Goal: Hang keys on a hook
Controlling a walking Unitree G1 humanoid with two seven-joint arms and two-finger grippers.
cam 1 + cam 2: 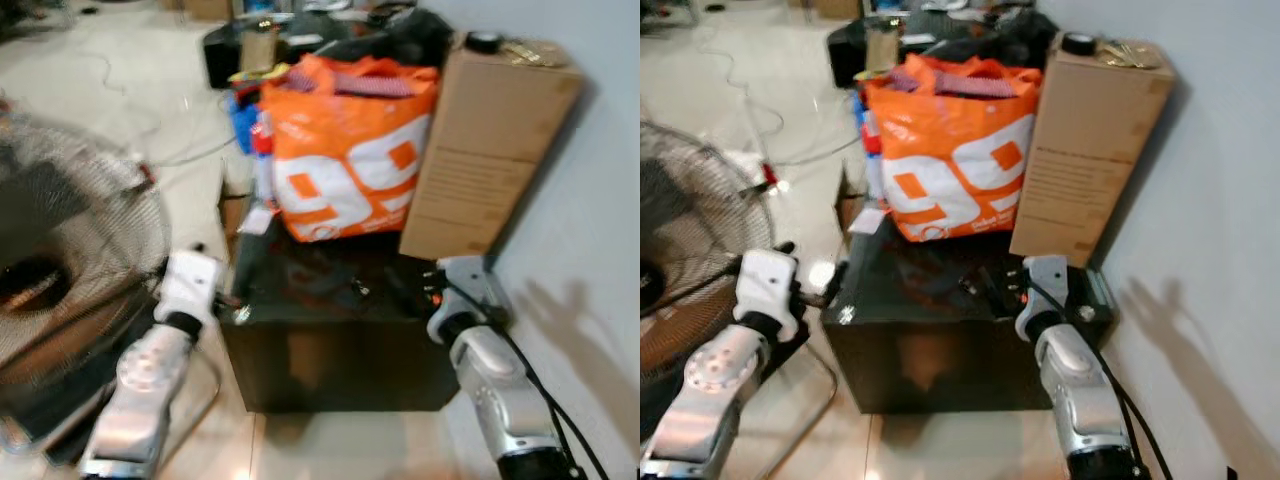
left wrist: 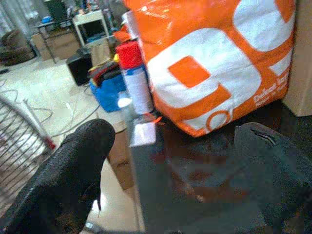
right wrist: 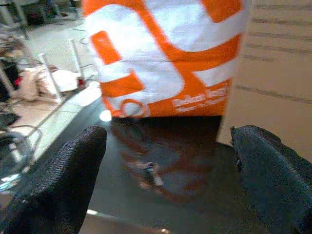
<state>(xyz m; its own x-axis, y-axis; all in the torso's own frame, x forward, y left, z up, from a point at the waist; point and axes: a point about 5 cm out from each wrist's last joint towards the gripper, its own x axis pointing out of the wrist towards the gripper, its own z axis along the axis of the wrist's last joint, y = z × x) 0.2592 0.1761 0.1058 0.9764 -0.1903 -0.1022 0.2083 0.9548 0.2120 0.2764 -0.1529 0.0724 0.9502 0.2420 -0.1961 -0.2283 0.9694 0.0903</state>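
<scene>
Here | right pincer (image 3: 165, 180) spread over keys (image 3: 152, 173) | left wrist: spray can (image 2: 136, 80)

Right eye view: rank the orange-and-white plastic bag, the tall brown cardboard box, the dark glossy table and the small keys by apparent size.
1. Dark glossy table: nearest the camera, which may flatter it.
2. Orange-and-white plastic bag and tall brown cardboard box: too alike to rank.
3. Small keys, by far the smallest.
</scene>
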